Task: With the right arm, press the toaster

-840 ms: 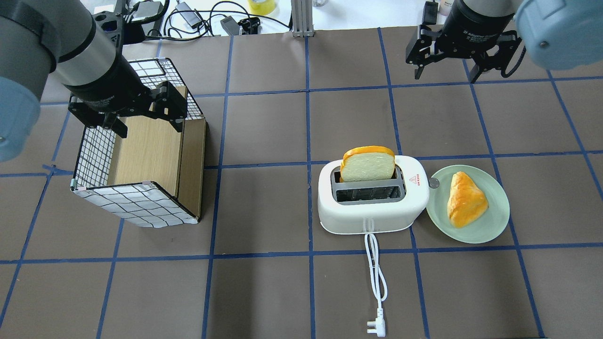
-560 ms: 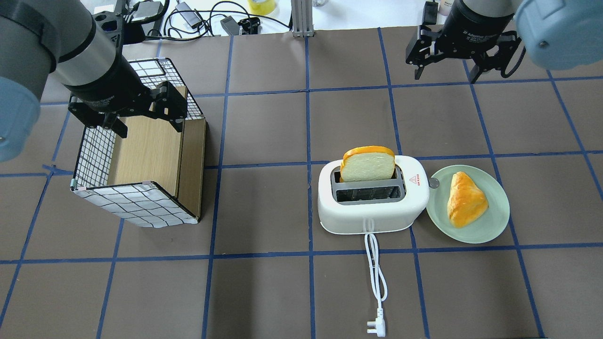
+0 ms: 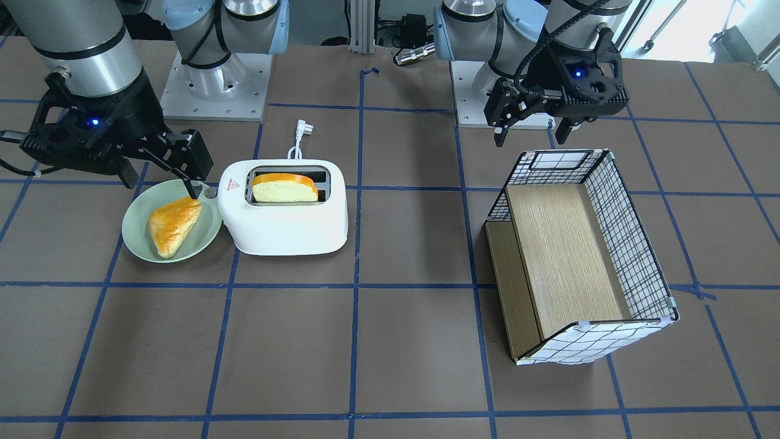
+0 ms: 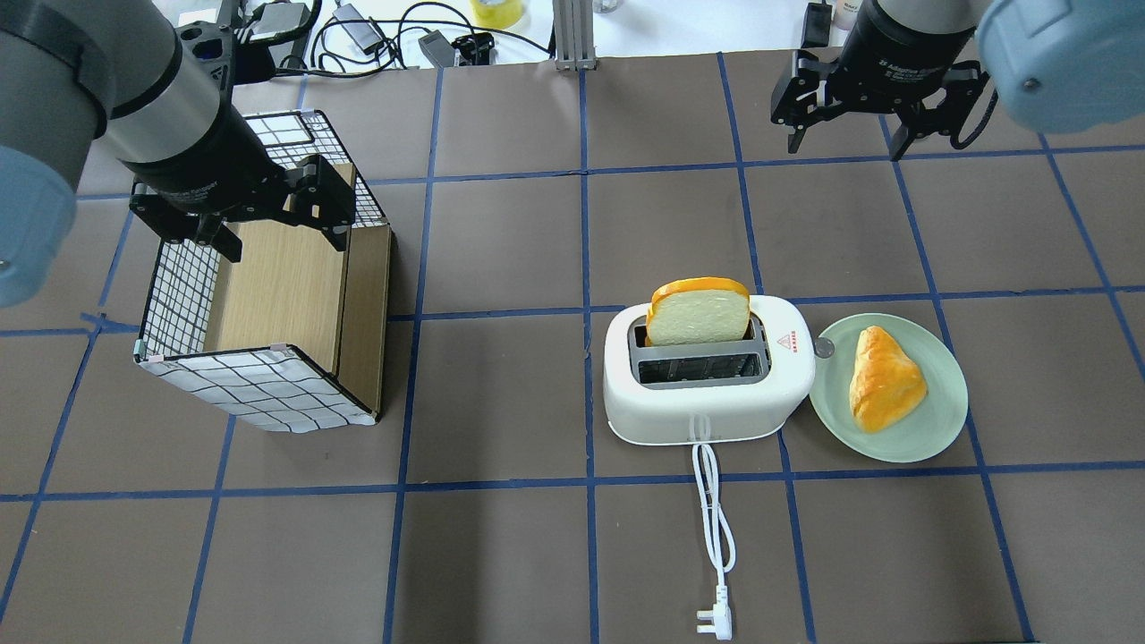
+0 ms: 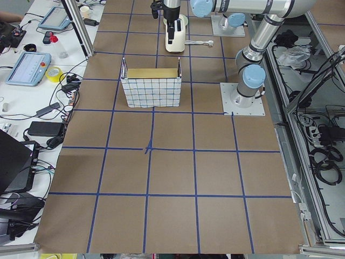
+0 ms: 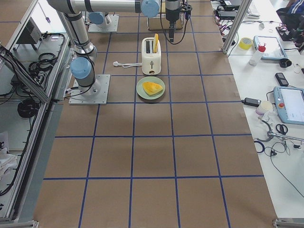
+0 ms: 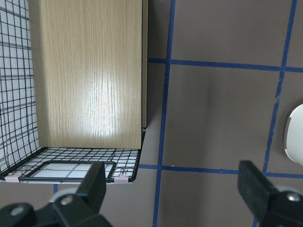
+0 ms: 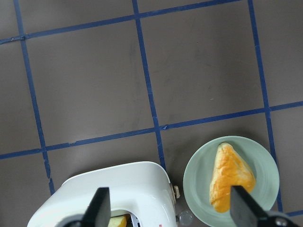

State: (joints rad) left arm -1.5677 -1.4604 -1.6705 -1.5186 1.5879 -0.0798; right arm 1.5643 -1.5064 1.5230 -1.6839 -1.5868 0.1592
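While the right claw [image 4: 844, 145] hangs spread open, the white rounded toaster [image 4: 707, 411] holds one bread slice [image 4: 698, 315].

The brown table [image 4: 501, 402] carries the toaster [image 4: 707, 407], green plate [image 4: 939, 425] and checked box [image 4: 259, 394].

Red triangle logo [image 4: 788, 341] on toaster [image 4: 707, 411]

The tool [image 8: 169, 206] is hanging with fingers spread wide above the counter [image 8: 203, 61]. The toaster [image 8: 118, 187] is sitting just beside a green plate [image 8: 196, 172] that is carrying a pastry [image 8: 232, 177].
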